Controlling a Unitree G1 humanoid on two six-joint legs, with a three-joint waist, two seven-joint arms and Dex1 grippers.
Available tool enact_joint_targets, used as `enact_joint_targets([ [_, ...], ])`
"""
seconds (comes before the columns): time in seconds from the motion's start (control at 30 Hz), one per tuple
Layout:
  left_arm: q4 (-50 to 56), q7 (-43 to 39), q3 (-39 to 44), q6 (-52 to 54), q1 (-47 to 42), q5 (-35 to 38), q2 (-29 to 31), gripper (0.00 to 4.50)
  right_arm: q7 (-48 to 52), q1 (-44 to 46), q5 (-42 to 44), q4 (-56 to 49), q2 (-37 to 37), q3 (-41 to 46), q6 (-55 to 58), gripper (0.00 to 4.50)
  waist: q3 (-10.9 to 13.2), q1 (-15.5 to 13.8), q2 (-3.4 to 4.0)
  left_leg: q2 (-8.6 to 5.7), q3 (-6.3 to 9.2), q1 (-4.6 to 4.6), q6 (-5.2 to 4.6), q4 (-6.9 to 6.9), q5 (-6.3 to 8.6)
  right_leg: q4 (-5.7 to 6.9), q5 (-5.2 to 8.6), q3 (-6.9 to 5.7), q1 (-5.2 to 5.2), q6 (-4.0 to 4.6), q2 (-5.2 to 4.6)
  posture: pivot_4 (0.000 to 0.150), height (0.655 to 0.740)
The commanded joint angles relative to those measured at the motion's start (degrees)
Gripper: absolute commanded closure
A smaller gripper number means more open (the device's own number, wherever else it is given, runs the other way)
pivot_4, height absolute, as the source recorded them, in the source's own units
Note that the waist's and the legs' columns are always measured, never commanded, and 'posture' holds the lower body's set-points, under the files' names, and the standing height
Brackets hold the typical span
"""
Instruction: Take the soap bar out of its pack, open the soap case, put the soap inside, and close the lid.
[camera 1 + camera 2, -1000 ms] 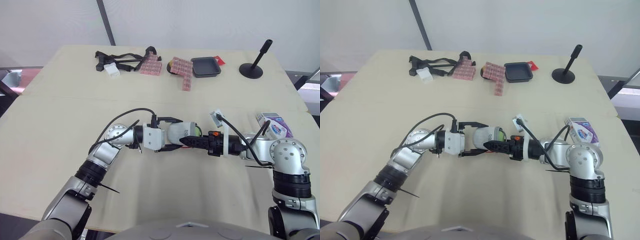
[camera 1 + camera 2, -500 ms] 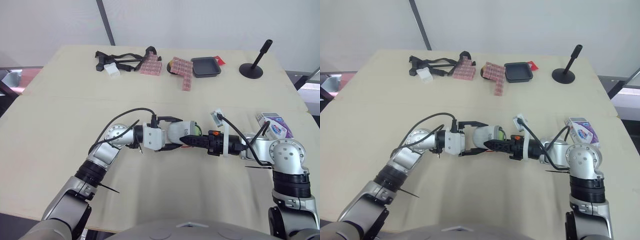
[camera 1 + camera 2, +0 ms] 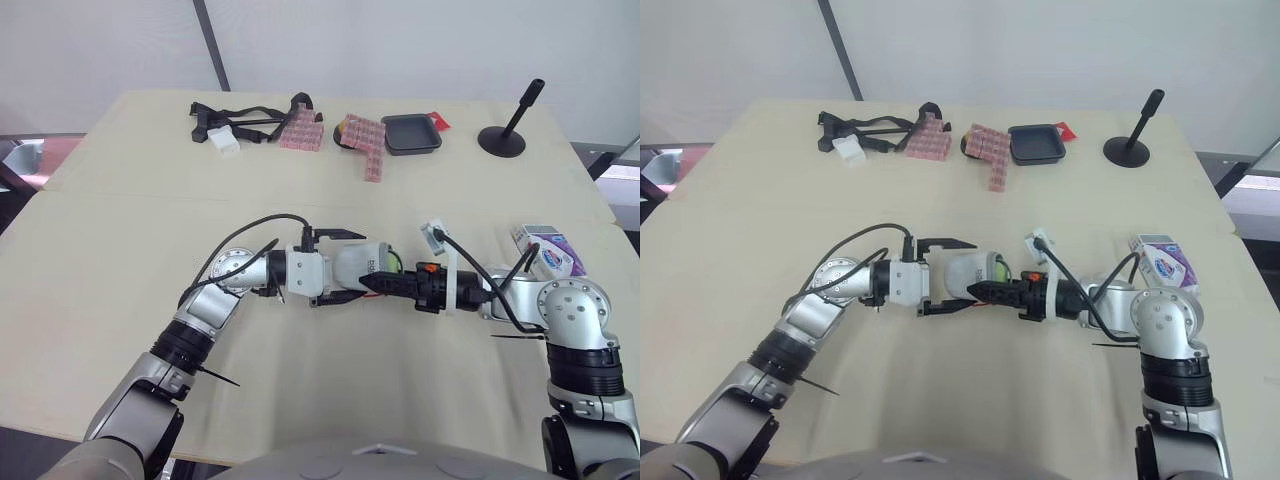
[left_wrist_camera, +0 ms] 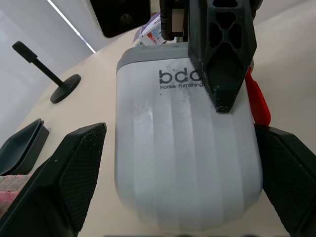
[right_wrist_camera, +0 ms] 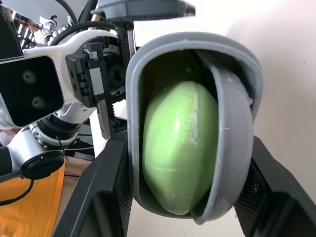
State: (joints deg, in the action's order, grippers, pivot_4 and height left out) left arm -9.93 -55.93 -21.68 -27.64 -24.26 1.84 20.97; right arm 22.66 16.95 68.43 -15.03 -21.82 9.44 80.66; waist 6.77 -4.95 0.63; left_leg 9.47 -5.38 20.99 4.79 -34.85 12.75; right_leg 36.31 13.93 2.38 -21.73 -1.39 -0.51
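Closing the lid is the only step left.
The right claw [image 3: 370, 283] grips the soap case [image 4: 182, 148] at its open end, and the left claw [image 3: 347, 266] stands wide on both sides of the case, seemingly without touching it. The green soap [image 5: 180, 148] sits inside, with the lid [image 5: 232, 143] ajar. The pack [image 3: 548, 252] lies apart on the counter [image 3: 120, 250].

Green soap [image 5: 180, 148], grey case [image 5: 232, 163]
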Motion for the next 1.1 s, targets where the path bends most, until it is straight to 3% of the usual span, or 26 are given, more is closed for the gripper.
enact_joint_targets([
  [0.03,1.58,-0.27,1.36,-0.01,-1.33,2.23,-0.02,0.00,0.57,-0.22,0.99,-1.93,-0.61,-0.20,-0.72,2.42,0.00,0.00,0.00,0.00,0.00,0.00,0.00,0.00,0.00,0.00,0.00,0.00,0.00,0.00,0.00,0.150,0.7400],
  [0.33,-0.90,-7.05,2.05,4.53,-3.06,5.02,4.36,0.00,1.55,-0.03,-0.33,-1.93,-2.91,-1.46,-1.83,2.42,0.00,0.18,0.00,0.00,0.00,-0.02,0.00,0.01,0.00,-0.06,0.00,0.00,0.00,0.00,0.00,0.150,0.7400],
  [0.6,0.00,-13.77,4.58,22.44,-6.24,12.93,6.80,0.00,7.42,4.74,-5.39,-4.94,-11.92,-5.93,-3.87,2.42,0.02,0.21,0.03,-0.02,0.00,-0.01,0.00,0.01,0.00,-0.03,0.00,0.01,0.00,0.00,0.01,0.150,0.7400],
  [0.83,8.64,-13.75,5.30,44.22,-8.96,20.17,5.98,0.00,17.09,22.38,-17.84,-14.06,-31.43,-24.07,-3.55,2.42,0.10,-0.04,0.11,-0.02,0.01,0.02,0.02,0.05,0.01,0.00,-0.01,0.04,0.02,-0.01,0.11,0.150,0.7400],
  [1.0,12.26,-12.10,4.32,49.02,-10.12,20.45,3.66,0.00,23.22,32.79,-29.84,-18.97,-40.23,-39.64,-6.13,2.42,0.12,-0.71,0.11,0.00,0.02,0.09,0.09,0.05,0.09,-0.12,-0.01,0.06,0.07,-0.02,0.19,0.150,0.7400],
  [1.1,13.29,-9.73,1.67,47.99,-9.99,16.75,1.66,0.00,25.55,38.24,-34.94,-21.04,-41.85,-47.21,-5.46,2.42,0.15,-1.25,0.08,0.02,0.03,0.13,0.09,0.00,0.10,-0.12,-0.01,0.09,0.05,-0.03,0.24,0.150,0.7400],
])
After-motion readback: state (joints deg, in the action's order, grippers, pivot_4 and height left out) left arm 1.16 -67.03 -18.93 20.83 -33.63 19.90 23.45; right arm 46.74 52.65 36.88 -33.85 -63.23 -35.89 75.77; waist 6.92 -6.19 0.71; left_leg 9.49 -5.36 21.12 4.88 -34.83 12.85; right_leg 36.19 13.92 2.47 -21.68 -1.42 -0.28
